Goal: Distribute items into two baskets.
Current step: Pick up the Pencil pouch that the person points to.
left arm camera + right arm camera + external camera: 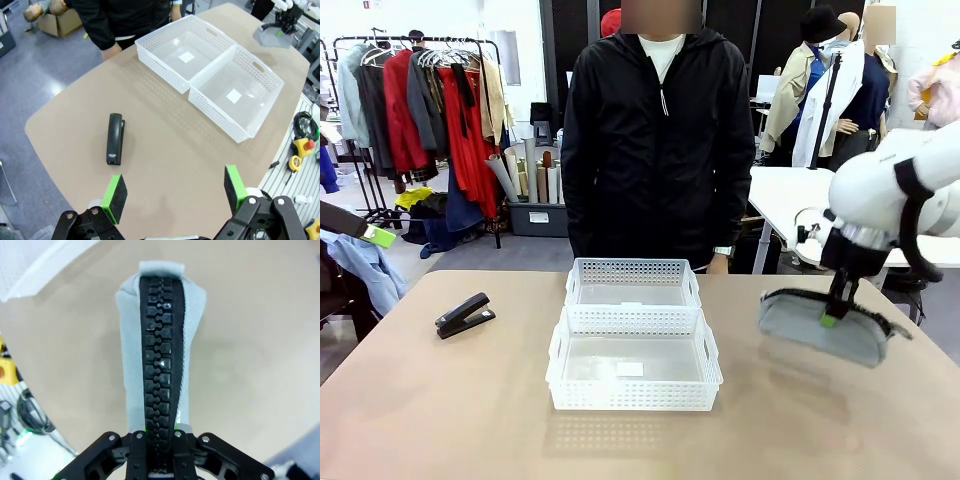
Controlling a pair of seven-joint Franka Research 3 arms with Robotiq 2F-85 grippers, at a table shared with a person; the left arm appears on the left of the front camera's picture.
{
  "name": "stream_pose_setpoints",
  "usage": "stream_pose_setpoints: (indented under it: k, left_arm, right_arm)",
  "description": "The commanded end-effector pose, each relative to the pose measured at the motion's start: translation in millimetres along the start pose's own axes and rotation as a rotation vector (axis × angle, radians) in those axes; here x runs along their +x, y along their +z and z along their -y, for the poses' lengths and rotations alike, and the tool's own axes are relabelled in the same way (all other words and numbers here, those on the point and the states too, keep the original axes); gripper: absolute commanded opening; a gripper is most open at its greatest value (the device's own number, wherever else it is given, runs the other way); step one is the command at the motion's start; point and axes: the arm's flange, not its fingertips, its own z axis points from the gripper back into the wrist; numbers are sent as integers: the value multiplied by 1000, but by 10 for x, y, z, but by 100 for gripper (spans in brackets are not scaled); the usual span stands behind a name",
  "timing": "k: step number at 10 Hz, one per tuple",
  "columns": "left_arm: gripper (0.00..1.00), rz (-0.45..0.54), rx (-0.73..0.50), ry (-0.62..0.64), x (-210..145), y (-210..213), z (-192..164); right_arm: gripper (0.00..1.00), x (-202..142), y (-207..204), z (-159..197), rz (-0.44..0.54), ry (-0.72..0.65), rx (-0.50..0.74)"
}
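My right gripper (833, 312) is shut on the grey pouch (825, 327) by its black zipper edge (161, 370), holding it above the table at the right. The pouch (272, 36) hangs beyond the baskets in the left wrist view. The black stapler (464, 315) lies on the table at the left, also below my left gripper (175, 192) as the stapler (114, 138). That gripper is open, high above the table. Two white baskets stand end to end in the middle: one (633, 396) nearer me, the other one (633, 269) behind it.
A person in a black jacket (660, 140) stands at the far edge behind the baskets. Yellow control boxes and cables (302, 145) lie past the table's edge. Bare tabletop (440, 410) lies left and in front of the baskets.
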Motion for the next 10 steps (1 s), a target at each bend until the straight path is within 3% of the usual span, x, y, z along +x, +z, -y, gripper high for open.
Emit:
stream_pose_setpoints:
  k: [1, 4, 6, 10]
  left_arm:
    - [100, 14, -11, 3, -4, -2, -3]
    - [100, 14, -11, 3, -4, -2, -3]
    - [100, 14, -11, 3, -4, -2, -3]
    - [100, 14, -11, 3, -4, -2, -3]
  right_arm:
    - [0, 16, 442, -7, -34, -172, -27]
    - [0, -88, 1090, -148, 34, -450, -3]
    - [0, -146, 1374, -331, -14, -584, 23]
    - [0, -305, 1655, -555, 25, -633, -13]
